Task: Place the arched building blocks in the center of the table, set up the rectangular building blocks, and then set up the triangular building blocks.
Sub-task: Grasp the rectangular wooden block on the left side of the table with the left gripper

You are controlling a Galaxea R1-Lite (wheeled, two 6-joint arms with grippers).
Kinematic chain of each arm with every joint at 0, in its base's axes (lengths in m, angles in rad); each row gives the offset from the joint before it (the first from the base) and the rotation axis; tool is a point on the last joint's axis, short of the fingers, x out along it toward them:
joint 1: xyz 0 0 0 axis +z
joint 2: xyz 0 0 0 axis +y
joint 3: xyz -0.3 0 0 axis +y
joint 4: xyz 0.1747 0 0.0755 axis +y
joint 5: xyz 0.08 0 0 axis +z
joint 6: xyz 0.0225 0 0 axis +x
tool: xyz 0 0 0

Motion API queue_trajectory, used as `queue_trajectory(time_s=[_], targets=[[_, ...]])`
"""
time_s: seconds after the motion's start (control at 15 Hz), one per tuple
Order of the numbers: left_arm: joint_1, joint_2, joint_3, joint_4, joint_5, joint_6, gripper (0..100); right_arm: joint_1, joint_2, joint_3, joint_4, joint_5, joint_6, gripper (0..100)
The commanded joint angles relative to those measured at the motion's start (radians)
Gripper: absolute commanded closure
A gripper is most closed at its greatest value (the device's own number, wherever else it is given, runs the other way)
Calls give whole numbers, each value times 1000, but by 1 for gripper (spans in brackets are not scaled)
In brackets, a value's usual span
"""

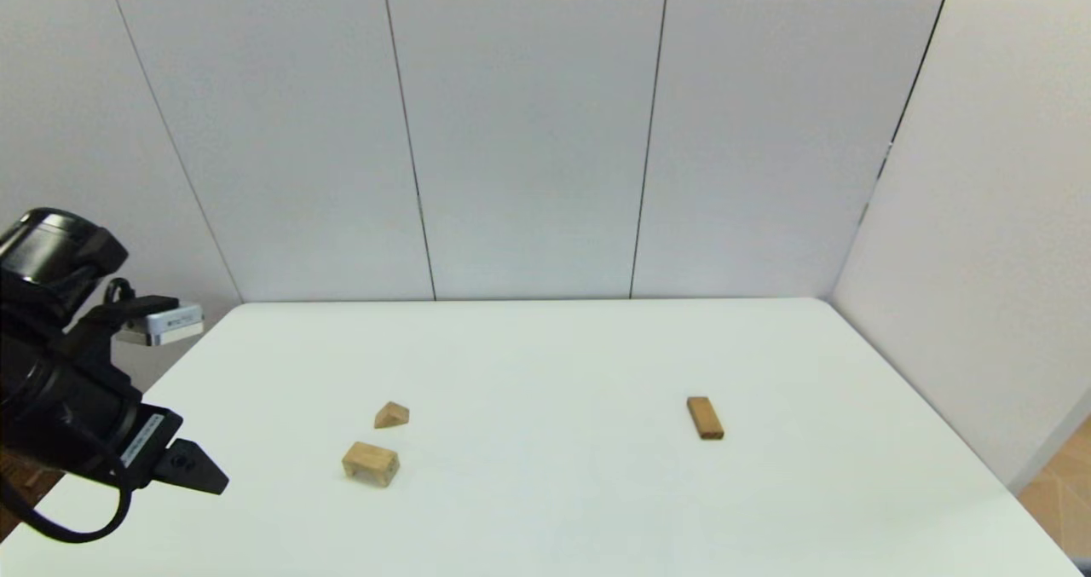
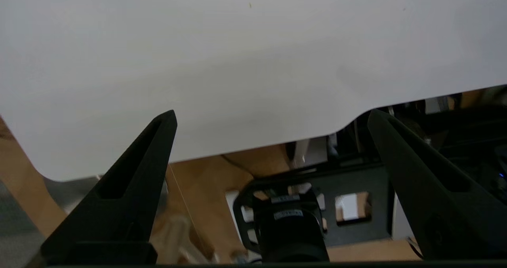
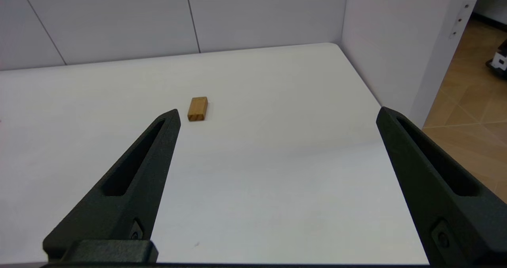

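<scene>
Nothing placed yet; all three blocks lie flat on the tabletop (image 1: 545, 509). Arched block (image 1: 371, 463) sits left of centre, triangular block (image 1: 392, 415) just behind it, close but apart; rectangular block (image 1: 705, 418) well off to the right. Left gripper (image 2: 271, 119), spread wide and empty, hovers over the near left corner. Right gripper (image 3: 277, 115), also wide and empty, faces the rectangular block from a distance. Risk: reaching for the arched block could nudge its triangular neighbour, being so near. Head view shows no right arm; only its wrist view does. Left wrist view sees no blocks, just the bare tabletop edge.
</scene>
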Motion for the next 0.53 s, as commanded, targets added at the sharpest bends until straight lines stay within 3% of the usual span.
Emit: queue_trajectory(time_s=[0.07,0.53], targets=[[-44,248,-152,125,0,-194,0,0,1,0,-1,0,1,0],[-164,405,-269,122,6,-506,0,0,1,0,-1,0,1,0]])
